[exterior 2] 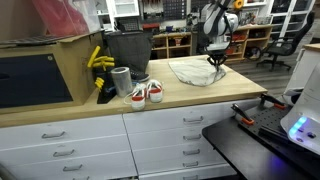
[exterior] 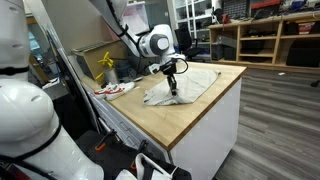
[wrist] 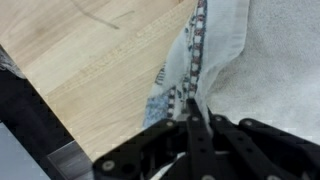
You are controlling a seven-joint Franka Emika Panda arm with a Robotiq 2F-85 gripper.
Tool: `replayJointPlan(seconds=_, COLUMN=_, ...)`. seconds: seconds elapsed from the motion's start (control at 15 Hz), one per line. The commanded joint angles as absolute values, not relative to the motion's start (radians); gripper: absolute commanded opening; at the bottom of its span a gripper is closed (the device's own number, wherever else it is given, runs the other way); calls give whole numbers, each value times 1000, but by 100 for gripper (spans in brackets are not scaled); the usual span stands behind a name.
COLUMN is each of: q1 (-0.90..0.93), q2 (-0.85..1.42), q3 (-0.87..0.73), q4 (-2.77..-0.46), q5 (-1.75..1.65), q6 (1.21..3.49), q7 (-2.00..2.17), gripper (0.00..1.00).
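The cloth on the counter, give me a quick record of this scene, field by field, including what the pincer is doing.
pincer: shut on the patterned hem of the cloth
cloth: white, rumpled, lying on the wooden counter
sneakers: red and white pair near the counter's front edge, apart from the cloth
cup: grey, upright beside the sneakers
bin: black, behind the cup

Even indoor workshop light, soft shadows, low-resolution exterior views, wrist view blurred and soft up close.
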State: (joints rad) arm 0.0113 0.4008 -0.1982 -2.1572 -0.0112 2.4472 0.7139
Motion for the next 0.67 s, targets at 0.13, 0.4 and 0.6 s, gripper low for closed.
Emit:
replayJointPlan(seconds=0.13, q1=12, q2=462, q3=-207, q4=-2054, q5=5, q6=2414, q7=788, gripper=1)
replayJointPlan(seconds=0.4, q1=13, q2=499, q3=-215, q4=-2025, q5=6, q6=2435, q7=844, gripper=1)
replayJointPlan(seconds=0.6, q1=9, q2=520, q3=-219, q4=-2006, q5=13, q6=2448, q7=886, gripper=1)
